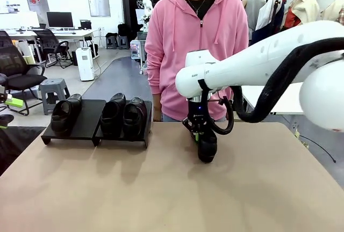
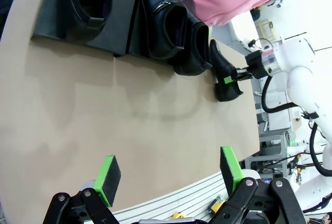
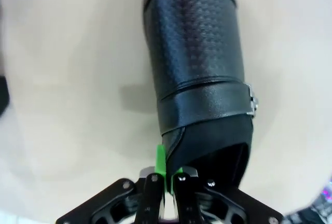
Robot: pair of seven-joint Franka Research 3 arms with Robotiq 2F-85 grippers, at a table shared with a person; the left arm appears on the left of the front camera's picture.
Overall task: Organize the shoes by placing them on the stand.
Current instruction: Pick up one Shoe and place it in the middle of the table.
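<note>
My right gripper (image 1: 200, 132) is shut on the side of the collar of a black glossy shoe (image 1: 207, 148) at the table's middle, the shoe held about level, sole down, at the tabletop. In the right wrist view its green pads (image 3: 161, 163) pinch the shoe's (image 3: 197, 68) collar edge. The stand (image 1: 86, 127) sits at the far left with one shoe (image 1: 65, 113) on its left platform and two shoes (image 1: 113, 115) (image 1: 134, 117) on its right one. My left gripper (image 2: 168, 171) hangs open and empty at the left edge of the front view, left of the stand (image 2: 111, 32) and far from the held shoe (image 2: 224, 73).
A person in a pink hoodie (image 1: 196, 44) stands at the far side of the table, just behind the held shoe. The brown tabletop (image 1: 161, 194) is bare in front. My right arm (image 1: 269, 60) spans the right half of the front view.
</note>
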